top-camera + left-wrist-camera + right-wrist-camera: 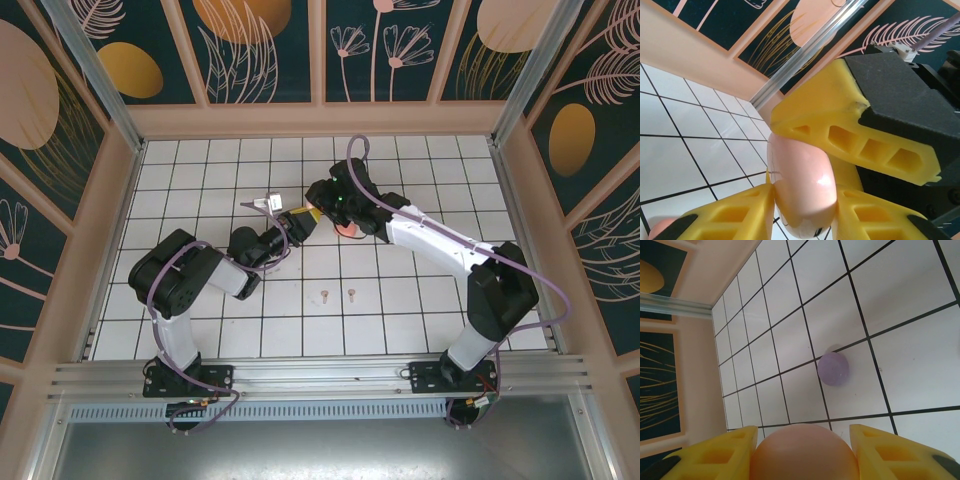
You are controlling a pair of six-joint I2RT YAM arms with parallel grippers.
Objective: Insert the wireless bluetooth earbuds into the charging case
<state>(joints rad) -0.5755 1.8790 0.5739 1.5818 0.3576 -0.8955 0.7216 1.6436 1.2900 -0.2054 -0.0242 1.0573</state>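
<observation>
Nearest the lens, the left claw [802, 220] has its yellow ribbed fingers [735, 215] pressed to either side of a pale-pink glossy rounded plastic charging case [800, 185], and is closing on it. The right claw [805, 457] grasps what appears to be the same case from the opposite side, with one of its fingers [840, 135] lying just above the left claw's. A seam runs across the shell between the left fingers, but from this close it is hard to tell whether they hold lid or body.

The case looks closed, and the step in hand is probably passing it from the right claw to the left. The right claw should hold the case firm until the left has finished closing on it. The right should not let go sooner, because the glossy shell could squirt out.

Two tiny pale-pink stemmed plastic earbuds [323, 295] lie on the white tiled floor [200, 170] behind both claws, toward the arm bases and well apart from the case. A lilac puck-like plastic case [833, 368] sits on the tiles ahead of the right claw.
</observation>
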